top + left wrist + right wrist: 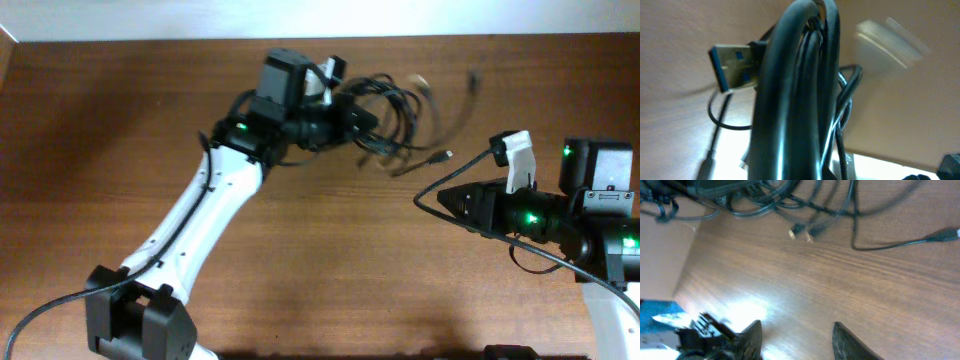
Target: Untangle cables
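**Overhead: tangle held near the far edge**

Overhead, the cables [402, 108] sit bunched by the middle of the desk's [330, 270] far edge, their loops fanning out from the left gripper [352, 118], which is clenched on the bundle. One loose end with a small plug [441, 155] trails toward the right edge. The left wrist view shows the bundle close up beside a blue-tipped flat plug [730, 64]. The right gripper [796, 326] hovers released near the right edge, nothing between its fingers, apart from the tangle.
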{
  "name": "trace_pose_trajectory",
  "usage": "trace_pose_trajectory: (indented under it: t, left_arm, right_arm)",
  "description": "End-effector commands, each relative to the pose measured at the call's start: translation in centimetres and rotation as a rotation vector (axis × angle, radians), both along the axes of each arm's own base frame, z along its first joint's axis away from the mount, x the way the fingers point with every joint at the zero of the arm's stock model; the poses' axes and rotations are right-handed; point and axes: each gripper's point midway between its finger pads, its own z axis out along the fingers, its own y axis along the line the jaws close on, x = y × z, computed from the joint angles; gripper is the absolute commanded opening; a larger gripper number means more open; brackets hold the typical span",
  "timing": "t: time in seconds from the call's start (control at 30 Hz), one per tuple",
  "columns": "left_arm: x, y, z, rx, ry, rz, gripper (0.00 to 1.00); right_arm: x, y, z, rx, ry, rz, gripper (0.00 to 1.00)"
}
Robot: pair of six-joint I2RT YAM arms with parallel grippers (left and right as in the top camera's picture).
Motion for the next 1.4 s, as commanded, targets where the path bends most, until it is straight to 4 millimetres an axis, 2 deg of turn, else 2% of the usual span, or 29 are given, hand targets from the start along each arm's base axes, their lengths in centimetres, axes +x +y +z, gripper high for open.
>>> trace_pose_trajectory:
  t: [0.0, 0.13, 0.33, 0.57, 0.6, 0.63, 0.67, 0.73, 0.8, 1.03, 1.13, 1.33, 1.37]
  left_arm:
    - [0.2, 0.6, 1.5, 0.048, -0.211, -0.094, 0.00]
    - [-0.9, 0.0, 1.8, 0.028, -0.249, -0.176, 0.00]
    - [-4.8, -2.9, 3.1, -0.070, -0.283, -0.379, 0.00]
    - [-8.5, -6.7, 3.7, -0.108, -0.307, -0.500, 0.00]
    - [-9.0, -7.2, 3.9, -0.115, -0.318, -0.517, 0.00]
    - [-9.4, -7.6, 4.0, -0.120, -0.327, -0.529, 0.00]
    - [-9.4, -7.8, 4.1, -0.122, -0.334, -0.531, 0.00]
    - [-9.0, -7.6, 4.1, -0.115, -0.339, -0.517, 0.00]
    - [-8.6, -7.4, 4.0, -0.109, -0.343, -0.504, 0.00]
    - [-5.5, -4.8, 3.3, -0.060, -0.304, -0.381, 0.00]
    - [-3.9, -3.1, 1.5, 0.013, -0.195, -0.257, 0.00]
    - [-3.9, -2.9, 1.2, 0.019, -0.174, -0.242, 0.00]
    - [-4.5, -3.2, 1.6, -0.011, -0.165, -0.276, 0.00]
  right_arm:
    - [0.2, -0.3, 0.7, -0.018, -0.037, -0.009, 0.54]
    - [0.6, -0.3, 1.0, -0.018, -0.058, -0.008, 0.56]
    - [2.2, -0.4, 2.3, -0.022, -0.157, -0.008, 0.55]
    - [2.7, -0.4, 2.0, -0.022, -0.150, -0.009, 0.55]
    - [3.0, -0.4, 1.6, -0.019, -0.135, -0.007, 0.54]
    - [3.1, -0.3, 1.4, -0.014, -0.123, -0.003, 0.43]
    - [3.2, -0.2, 1.2, -0.007, -0.114, 0.002, 0.37]
    - [3.1, -0.2, 1.0, -0.005, -0.104, 0.003, 0.17]
    - [3.0, -0.2, 0.9, -0.005, -0.095, 0.003, 0.09]
    - [2.3, -0.1, 0.7, -0.004, -0.069, 0.003, 0.08]
    - [2.0, -0.1, 1.1, -0.004, -0.085, 0.003, 0.08]
    - [1.8, -0.1, 1.2, -0.005, -0.089, 0.003, 0.09]
    - [1.9, -0.2, 1.3, -0.009, -0.093, 0.000, 0.25]
